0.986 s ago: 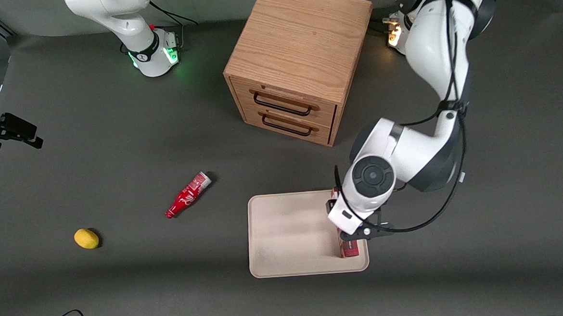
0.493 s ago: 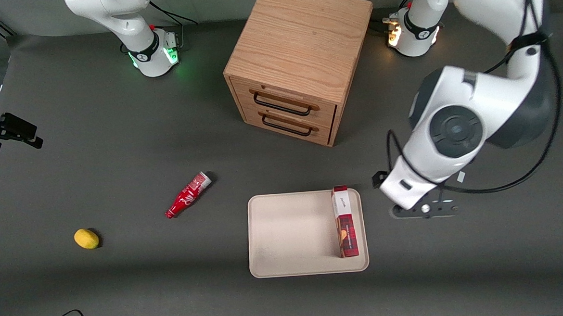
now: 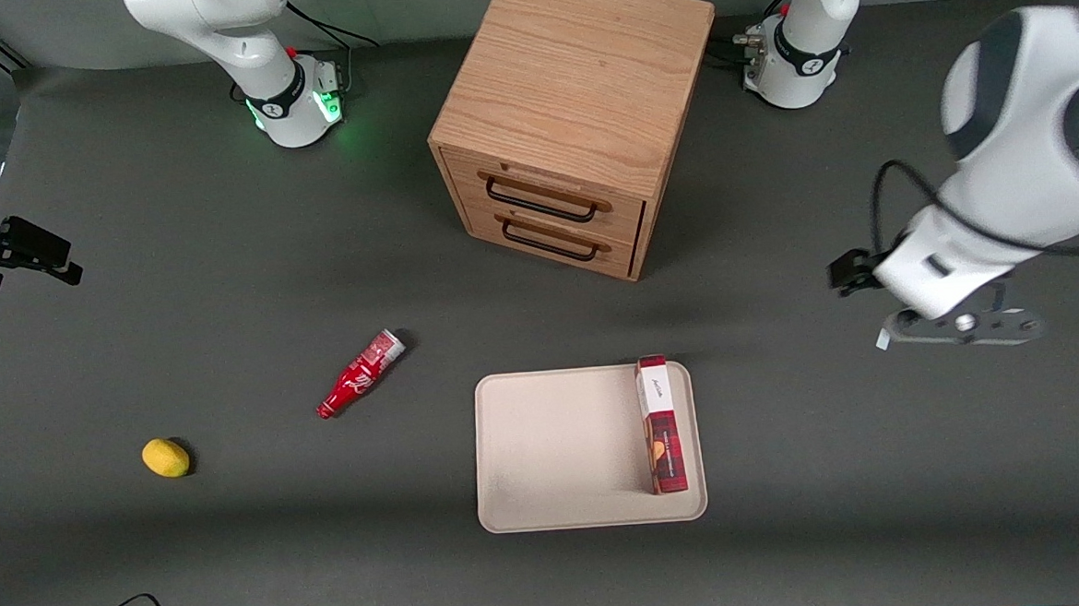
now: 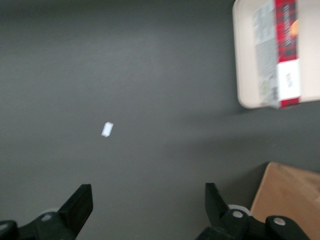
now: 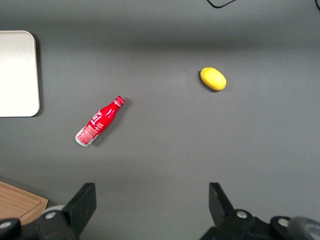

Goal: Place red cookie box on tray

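my end effector (image 4: 145, 205): spread, gripping nothing, above bare surface (image 3: 223, 264) | red cookie box (image 3: 661, 426): lying on tray (image 3: 547, 450) (along its working-arm edge), well apart from me

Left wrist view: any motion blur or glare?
Left wrist view: red cookie box on tray smeared by motion blur, no glare; gripper open over bare table. Front view: box sharp, the working arm soft-edged.

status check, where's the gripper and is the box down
Gripper open, empty, over bare table toward the working arm's end. Red cookie box resting on tray, along its edge. Nothing in the way.
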Action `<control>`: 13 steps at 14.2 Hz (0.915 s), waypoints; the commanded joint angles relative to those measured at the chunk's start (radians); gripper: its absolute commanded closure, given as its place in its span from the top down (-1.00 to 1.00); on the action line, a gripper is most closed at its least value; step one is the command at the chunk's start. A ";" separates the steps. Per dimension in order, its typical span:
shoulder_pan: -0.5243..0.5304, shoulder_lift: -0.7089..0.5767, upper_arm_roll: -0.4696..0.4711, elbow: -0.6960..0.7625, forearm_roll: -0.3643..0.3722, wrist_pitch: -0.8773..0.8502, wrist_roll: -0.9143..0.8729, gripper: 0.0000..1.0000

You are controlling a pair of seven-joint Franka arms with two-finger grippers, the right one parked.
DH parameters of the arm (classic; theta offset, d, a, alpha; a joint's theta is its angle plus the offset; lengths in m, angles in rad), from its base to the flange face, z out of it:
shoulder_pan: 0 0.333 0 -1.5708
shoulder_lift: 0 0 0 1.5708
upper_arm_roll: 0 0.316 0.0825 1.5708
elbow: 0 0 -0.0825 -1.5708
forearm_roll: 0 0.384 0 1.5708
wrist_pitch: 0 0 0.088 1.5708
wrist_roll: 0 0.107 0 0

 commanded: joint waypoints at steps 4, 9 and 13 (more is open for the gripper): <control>-0.006 -0.237 0.182 -0.269 -0.020 0.061 0.218 1.00; -0.006 -0.264 0.198 -0.261 -0.006 -0.011 0.203 1.00; -0.042 -0.266 0.200 -0.257 -0.007 -0.047 0.103 1.00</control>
